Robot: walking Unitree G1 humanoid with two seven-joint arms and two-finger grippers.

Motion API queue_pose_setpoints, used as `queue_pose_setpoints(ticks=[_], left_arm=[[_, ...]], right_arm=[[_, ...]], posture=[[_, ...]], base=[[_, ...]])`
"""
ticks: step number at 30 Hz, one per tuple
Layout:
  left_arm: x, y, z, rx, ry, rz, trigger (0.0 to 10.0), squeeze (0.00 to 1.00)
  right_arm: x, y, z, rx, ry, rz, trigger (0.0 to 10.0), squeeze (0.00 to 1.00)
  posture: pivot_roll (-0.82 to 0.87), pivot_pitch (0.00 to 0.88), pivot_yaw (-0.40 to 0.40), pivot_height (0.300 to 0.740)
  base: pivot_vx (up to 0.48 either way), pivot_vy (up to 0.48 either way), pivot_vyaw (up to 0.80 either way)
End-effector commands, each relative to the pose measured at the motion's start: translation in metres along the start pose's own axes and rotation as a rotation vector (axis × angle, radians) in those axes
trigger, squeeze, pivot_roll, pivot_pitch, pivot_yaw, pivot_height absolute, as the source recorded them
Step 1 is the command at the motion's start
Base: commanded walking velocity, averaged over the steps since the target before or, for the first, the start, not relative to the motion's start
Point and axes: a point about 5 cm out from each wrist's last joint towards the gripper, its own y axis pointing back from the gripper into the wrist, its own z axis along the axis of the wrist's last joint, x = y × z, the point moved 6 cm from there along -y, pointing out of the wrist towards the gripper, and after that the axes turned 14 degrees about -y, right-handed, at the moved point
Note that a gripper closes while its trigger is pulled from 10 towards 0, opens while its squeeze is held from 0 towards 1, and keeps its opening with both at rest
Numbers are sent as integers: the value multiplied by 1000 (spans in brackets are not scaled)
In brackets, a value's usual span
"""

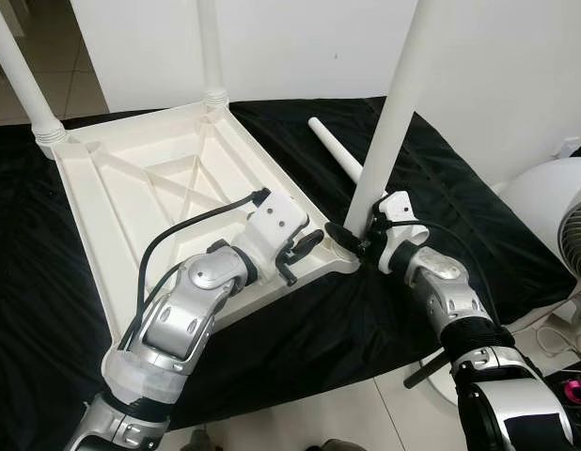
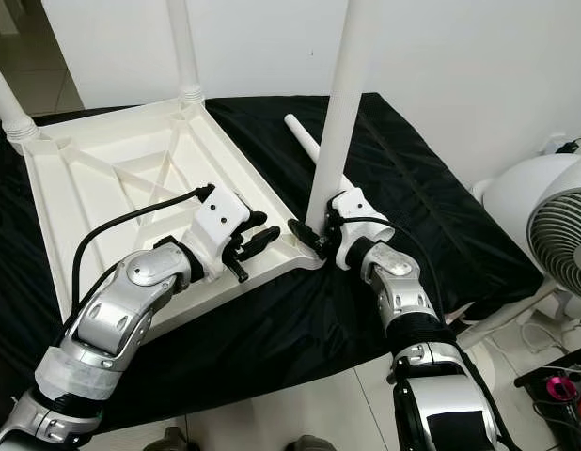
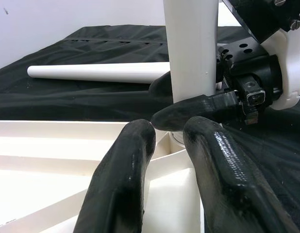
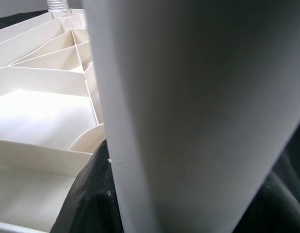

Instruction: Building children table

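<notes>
Standing a third leg (image 1: 396,103) into the near corner socket, the robot looks roughly 3 quarters through the build. The white tabletop (image 1: 112,202) lies upside down on a black cloth (image 1: 319,329) spread over a work table, its ribbed underside facing up. 2 legs, one (image 1: 18,70) at the far left corner and one (image 1: 209,47) at the far right corner, already stand upright in their sockets.

The right hand (image 1: 352,237) is clamped on the third leg just above its foot, holding it slightly tilted at the corner; whether it is fully seated cannot be told. The left hand (image 1: 305,249) hovers just above the tabletop's edge just beside that corner, its fingers (image 3: 125,179) a little apart and gripping nothing.

A fourth leg (image 1: 336,148) lies loose on the cloth beyond, still to be fitted, probably at the near left corner. After that the table would need turning upright.
</notes>
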Motion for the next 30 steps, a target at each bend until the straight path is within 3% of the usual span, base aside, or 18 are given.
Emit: queue_pose_setpoints(ticks=[1,10,15,19,21,25,27,30], left_arm=[[-1,1,0,2,3,4,10000,0],[-3,1,0,4,6,0,10000,0],[-5,1,-1,5,10,0,10000,0],[-6,1,-1,5,11,1,10000,0],[-7,2,-2,6,13,0,10000,0],[-8,2,-2,7,13,-1,10000,0],[-8,1,-1,6,13,-1,10000,0],[-9,2,-1,6,13,1,10000,0]], right_arm=[[-3,3,-21,46,-45,-58,10000,0],[-13,0,-19,14,-72,-218,10000,0],[-13,0,-17,-49,-146,-438,10000,0],[-13,1,-16,-68,-151,-503,10000,0],[-14,4,-13,-111,-165,-636,10000,0],[-14,7,-11,-138,-171,-756,10000,0],[-4,2,-9,-163,-195,-827,10000,0],[7,-4,-5,-177,-194,-817,10000,0]], posture=[[-33,2,-30,740],[-36,6,-32,740],[-34,4,-46,740],[-32,2,-51,740],[-31,0,-56,740],[-29,0,-59,740],[-25,0,-62,740],[-22,0,-64,740]], base=[[0,0,0],[0,0,0],[0,0,0],[0,0,0],[0,0,0],[0,0,0],[0,0,0],[0,0,0]])
